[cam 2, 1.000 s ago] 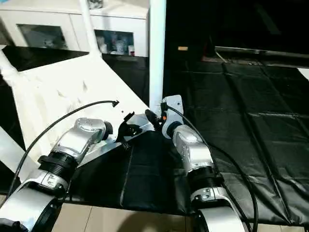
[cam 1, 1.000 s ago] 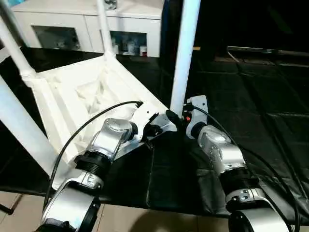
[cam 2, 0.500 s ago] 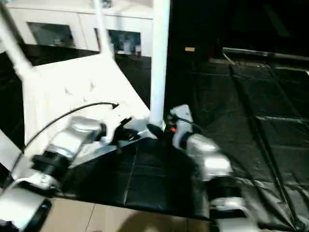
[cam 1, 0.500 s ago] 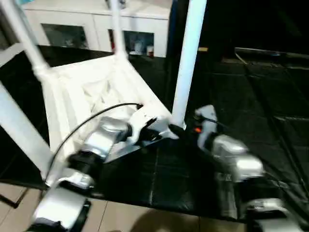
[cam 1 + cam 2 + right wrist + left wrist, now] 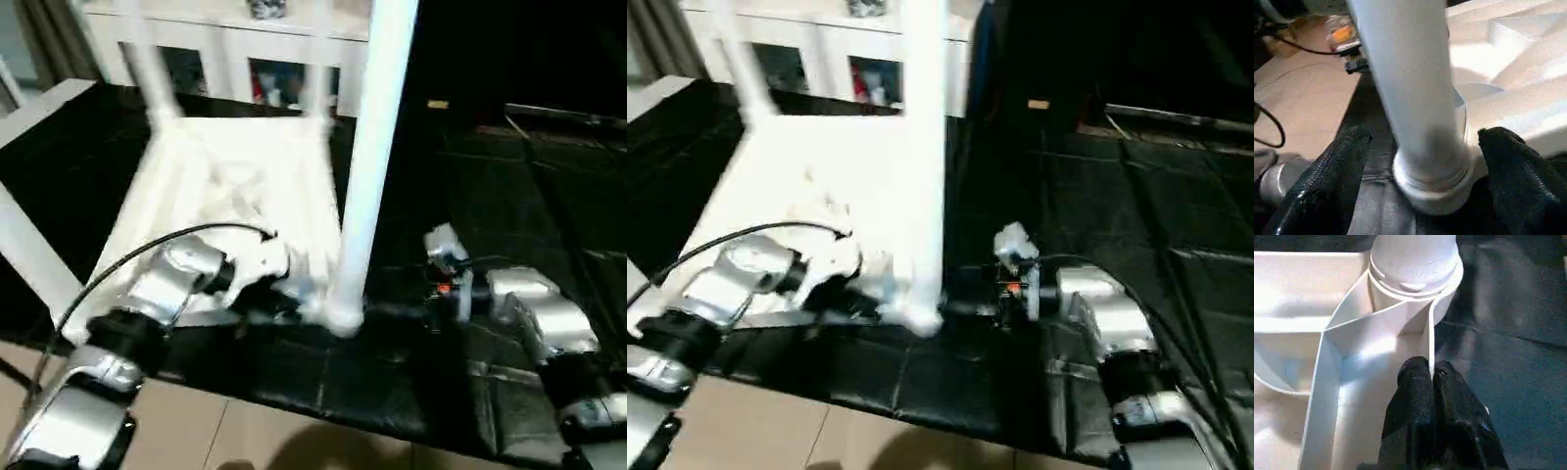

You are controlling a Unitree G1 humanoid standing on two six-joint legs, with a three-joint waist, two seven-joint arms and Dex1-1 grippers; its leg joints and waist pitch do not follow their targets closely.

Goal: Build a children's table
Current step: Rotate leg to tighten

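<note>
Standing upright in the near corner socket [image 5: 1413, 276] of the upturned white table top [image 5: 225, 186], long axis vertical: the tapered leg [image 5: 370, 147]. Bracketed low down by the right gripper [image 5: 1422, 161], fingers spread wide, untouching. Pinched shut on the top's rim beside that socket: left gripper [image 5: 1431, 382].

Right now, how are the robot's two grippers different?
The left gripper is shut, its fingers pinching a thin rib of the table top; the right gripper is open, a finger on each side of the near leg, gripping nothing. Both are black and sit at the same corner socket.
</note>
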